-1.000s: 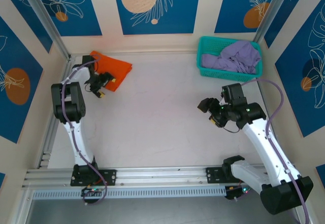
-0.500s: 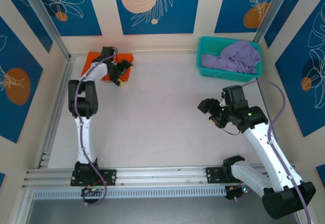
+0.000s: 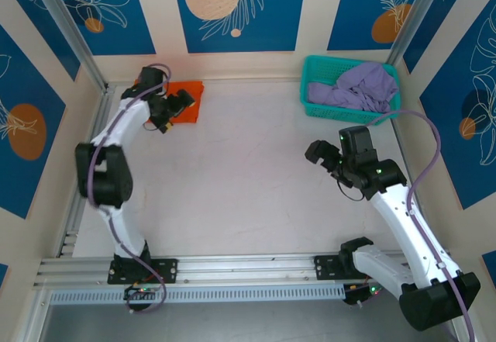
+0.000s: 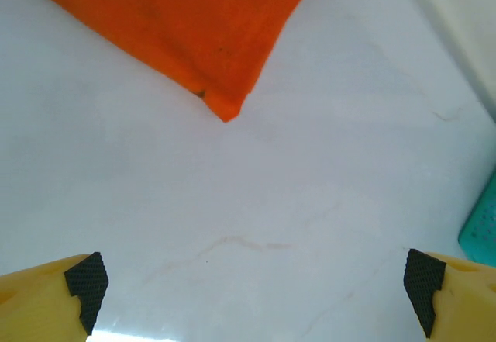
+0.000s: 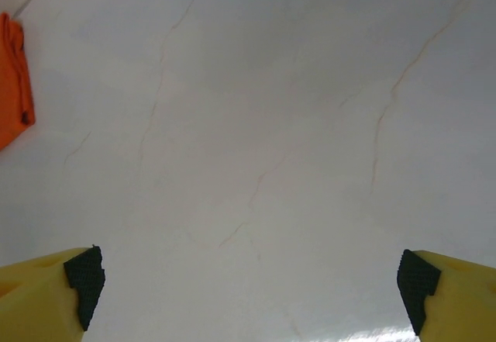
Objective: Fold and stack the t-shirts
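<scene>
The orange t-shirt (image 3: 184, 100) lies folded flat at the far left corner of the table; its corner (image 4: 225, 63) reaches into the left wrist view and its edge (image 5: 12, 86) into the right wrist view. My left gripper (image 3: 172, 114) hovers at the shirt's near edge, open, with only bare table between its fingers (image 4: 256, 291). The lavender t-shirt (image 3: 360, 86) lies crumpled in the teal basket (image 3: 310, 70) at the far right. My right gripper (image 3: 329, 160) is open over bare table right of centre, nothing between its fingertips (image 5: 248, 288).
Walls with blue panels close the table at the back and both sides. A metal rail (image 3: 85, 164) runs along the left edge and another (image 3: 232, 268) along the front. The white tabletop (image 3: 240, 179) spreads between the two arms.
My left gripper rose from beside the orange shirt and shifted slightly toward the back, opening wider. The shirt now lies flatter and squarer. My right gripper lifted slightly and opened wide.
</scene>
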You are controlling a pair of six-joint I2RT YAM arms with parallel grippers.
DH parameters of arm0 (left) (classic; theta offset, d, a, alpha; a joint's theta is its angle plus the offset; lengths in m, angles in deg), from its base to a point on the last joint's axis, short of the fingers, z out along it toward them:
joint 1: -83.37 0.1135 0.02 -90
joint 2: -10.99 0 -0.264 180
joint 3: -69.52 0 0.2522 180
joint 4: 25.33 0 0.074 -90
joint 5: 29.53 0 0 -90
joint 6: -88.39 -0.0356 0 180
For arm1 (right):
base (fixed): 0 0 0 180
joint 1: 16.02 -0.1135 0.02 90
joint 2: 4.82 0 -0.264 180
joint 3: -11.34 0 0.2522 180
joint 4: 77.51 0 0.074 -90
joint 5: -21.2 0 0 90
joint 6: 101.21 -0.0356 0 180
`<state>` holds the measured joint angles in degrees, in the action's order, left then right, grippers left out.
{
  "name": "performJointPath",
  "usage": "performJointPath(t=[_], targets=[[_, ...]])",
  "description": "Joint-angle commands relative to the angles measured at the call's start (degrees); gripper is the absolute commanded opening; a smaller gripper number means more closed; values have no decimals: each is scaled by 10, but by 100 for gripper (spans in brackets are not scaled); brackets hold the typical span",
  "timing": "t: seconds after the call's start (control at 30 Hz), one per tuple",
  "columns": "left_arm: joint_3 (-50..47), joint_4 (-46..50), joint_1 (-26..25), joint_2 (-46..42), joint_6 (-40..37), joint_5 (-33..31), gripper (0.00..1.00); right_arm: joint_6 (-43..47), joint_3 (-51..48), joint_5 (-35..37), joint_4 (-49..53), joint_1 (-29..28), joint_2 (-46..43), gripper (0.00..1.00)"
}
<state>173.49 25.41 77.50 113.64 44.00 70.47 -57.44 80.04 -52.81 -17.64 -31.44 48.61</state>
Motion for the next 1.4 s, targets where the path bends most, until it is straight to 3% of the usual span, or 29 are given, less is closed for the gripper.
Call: performJointPath(t=[0.0, 0.17, 0.3, 0.4, 0.5, 0.6, 0.7, 0.77, 1.0, 1.1, 1.23, 1.37], targets=[[-82, -4, 2, -135, -92, -120, 100, 67, -23, 118, -70, 13, -5, 99], [-233, -37, 2, -288, -170, -286, 100, 195, -103, 160, -168, 34, -24, 99], [-441, -204, 2, -439, -213, -373, 100, 371, -205, 62, -303, 50, -90, 99], [-572, -309, 3, -533, -241, -413, 100, 389, -283, 47, -365, 64, -137, 99], [-644, -356, 3, -576, -337, -397, 100, 409, -345, 18, -395, 76, -183, 99], [-669, -374, 7, -551, -383, -381, 100, 432, -388, -29, -411, 87, -207, 99], [-698, -457, 14, -481, -411, -311, 100, 429, -432, -43, -465, 95, -205, 99], [-700, -516, 14, -421, -415, -297, 100, 438, -442, -62, -509, 104, -190, 99], [-654, -653, 14, -266, -418, -289, 100, 431, -428, -104, -701, 146, -13, 99], [-622, -690, 15, -209, -433, -253, 100, 408, -413, -110, -787, 161, 74, 99], [-608, -704, 15, -180, -457, -208, 100, 402, -385, -125, -857, 166, 159, 99], [-665, -801, 15, -183, -463, -188, 100, 403, -372, -135, -929, 165, 224, 99]])
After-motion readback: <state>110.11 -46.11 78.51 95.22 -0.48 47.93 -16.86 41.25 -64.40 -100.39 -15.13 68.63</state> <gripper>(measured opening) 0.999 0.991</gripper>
